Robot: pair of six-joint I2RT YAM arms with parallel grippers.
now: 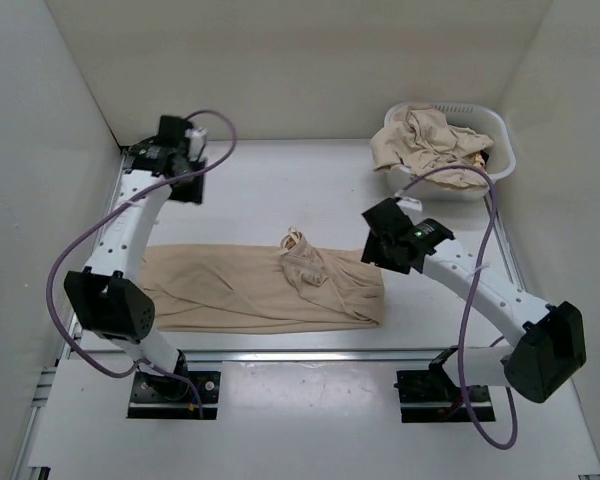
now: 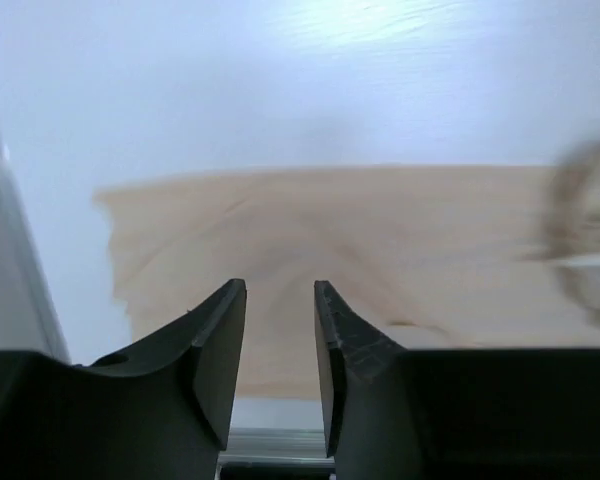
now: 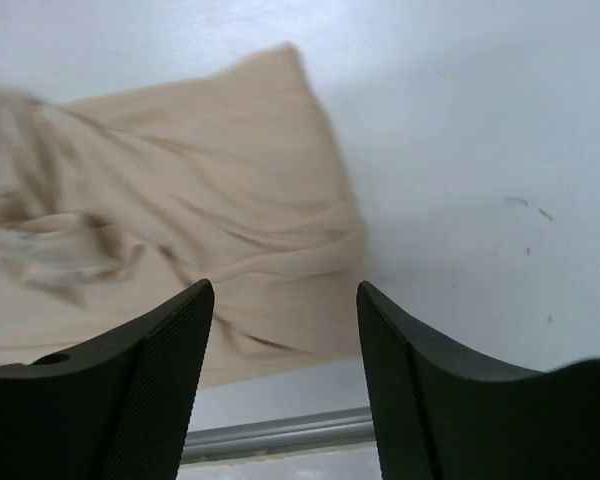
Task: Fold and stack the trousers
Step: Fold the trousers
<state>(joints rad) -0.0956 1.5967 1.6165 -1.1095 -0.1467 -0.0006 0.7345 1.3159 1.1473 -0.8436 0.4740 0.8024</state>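
Note:
One pair of beige trousers [image 1: 240,290] lies flat and spread left to right across the near half of the table, with its gathered waist [image 1: 305,265] bunched on top right of centre. My left gripper [image 1: 188,185] hangs open and empty over the far left of the table, behind the trousers' left end; the left wrist view shows its jaws [image 2: 280,300] a little apart above the cloth [image 2: 330,230]. My right gripper [image 1: 385,255] is part open and empty just above the trousers' right end [image 3: 180,200], as its wrist view [image 3: 285,310] shows.
A white plastic basket [image 1: 500,140] stands at the back right with more beige trousers [image 1: 430,140] heaped in it. White walls close in the table on three sides. A metal rail [image 1: 300,355] runs along the near edge.

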